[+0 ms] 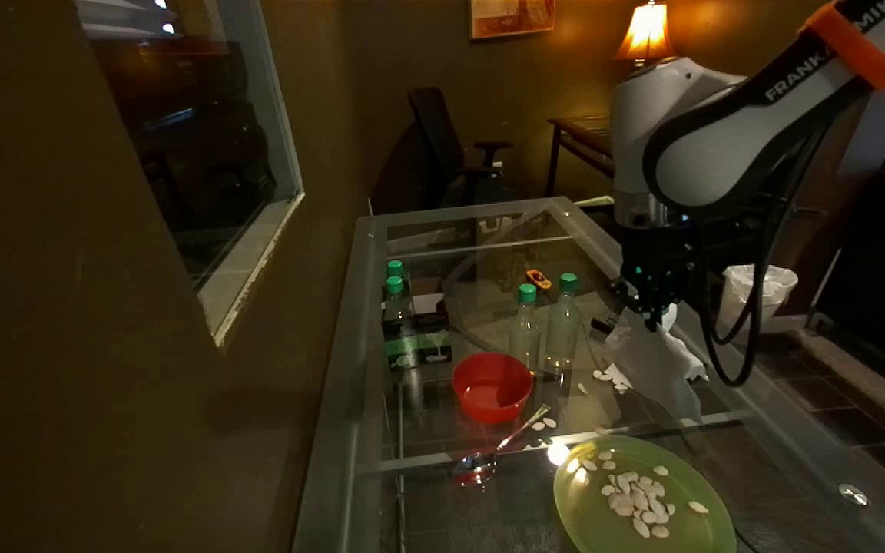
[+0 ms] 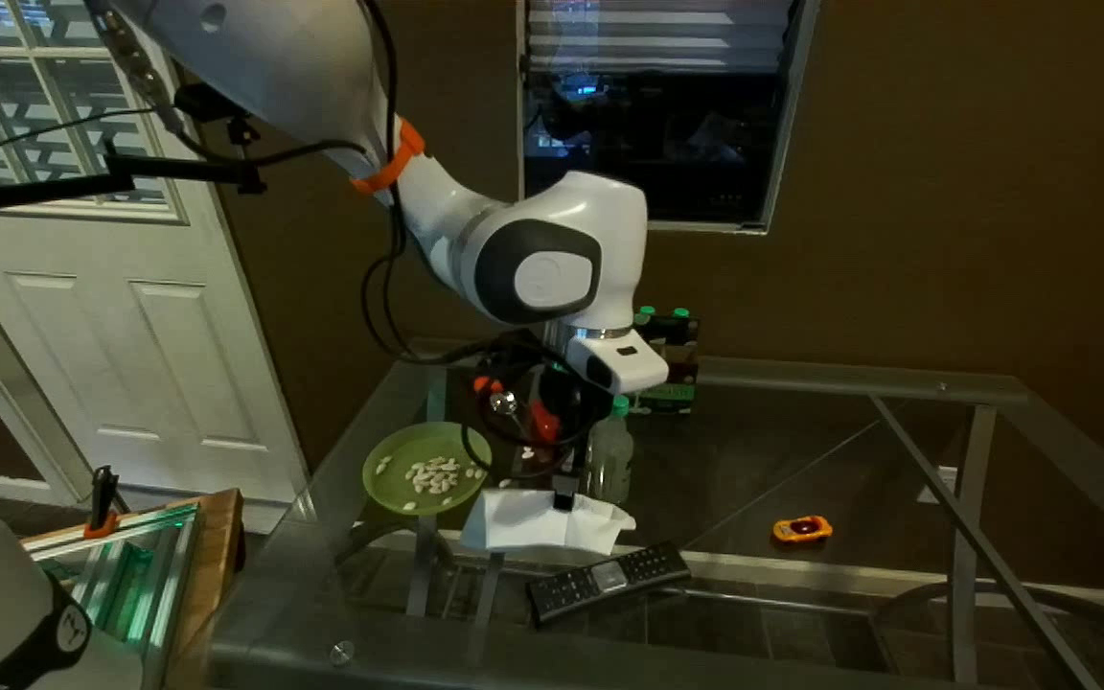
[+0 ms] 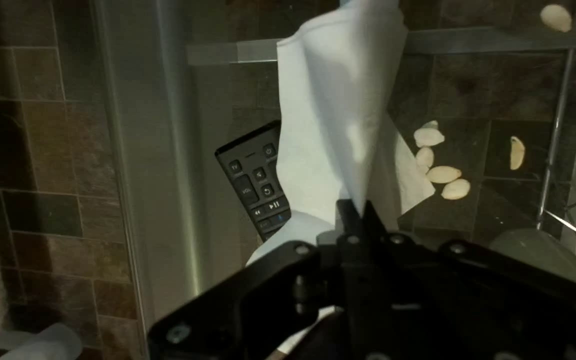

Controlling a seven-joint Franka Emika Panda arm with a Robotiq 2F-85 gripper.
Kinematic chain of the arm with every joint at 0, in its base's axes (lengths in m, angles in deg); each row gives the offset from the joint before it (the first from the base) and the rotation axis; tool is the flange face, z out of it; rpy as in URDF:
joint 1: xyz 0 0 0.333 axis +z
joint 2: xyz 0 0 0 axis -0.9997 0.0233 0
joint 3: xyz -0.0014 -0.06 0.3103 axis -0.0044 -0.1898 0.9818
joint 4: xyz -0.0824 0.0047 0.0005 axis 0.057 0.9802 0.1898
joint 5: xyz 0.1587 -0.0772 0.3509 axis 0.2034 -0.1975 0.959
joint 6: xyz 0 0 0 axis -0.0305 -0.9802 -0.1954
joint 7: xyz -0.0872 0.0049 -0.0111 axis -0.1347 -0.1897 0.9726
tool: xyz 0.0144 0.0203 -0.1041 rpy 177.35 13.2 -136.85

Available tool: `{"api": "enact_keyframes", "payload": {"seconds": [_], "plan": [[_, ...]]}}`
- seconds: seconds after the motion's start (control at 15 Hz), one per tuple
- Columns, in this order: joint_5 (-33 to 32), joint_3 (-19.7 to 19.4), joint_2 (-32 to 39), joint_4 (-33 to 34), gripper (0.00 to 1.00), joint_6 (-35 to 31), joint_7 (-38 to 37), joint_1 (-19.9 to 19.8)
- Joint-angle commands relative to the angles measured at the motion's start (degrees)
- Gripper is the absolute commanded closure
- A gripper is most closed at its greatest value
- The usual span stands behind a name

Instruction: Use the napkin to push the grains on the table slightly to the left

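My gripper (image 3: 357, 207) is shut on the white napkin (image 3: 313, 125), pinching a fold between its fingertips. The napkin hangs and spreads below the gripper in both exterior views (image 1: 654, 365) (image 2: 544, 522). A small cluster of pale grains (image 3: 443, 174) lies close beside the napkin's right edge in the wrist view, with single grains farther right. In an exterior view the grains (image 1: 601, 375) lie along the napkin's side, and a few more are near the red bowl. The napkin may hide others. The glass table (image 2: 399, 661) has a grey frame.
A black remote (image 2: 609, 577) lies beside the napkin, partly under it in the wrist view (image 3: 258, 182). Two clear bottles (image 1: 525, 330), a red bowl (image 1: 488, 390), a spoon (image 1: 523, 427), a green plate (image 1: 592, 522) with pale pieces, a bottle carton (image 1: 418, 342) and a toy car (image 2: 801, 529) stand around.
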Motion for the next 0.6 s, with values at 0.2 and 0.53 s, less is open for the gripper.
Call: {"api": "enact_keyframes", "payload": {"seconds": [0.2, 0.53], "plan": [[-4.23, -1.42, 0.68, -6.84, 0.99, -13.69, -3.16, 0.01], [-5.54, -2.52, 3.75, -6.69, 0.99, -17.43, -2.69, 0.61]]}}
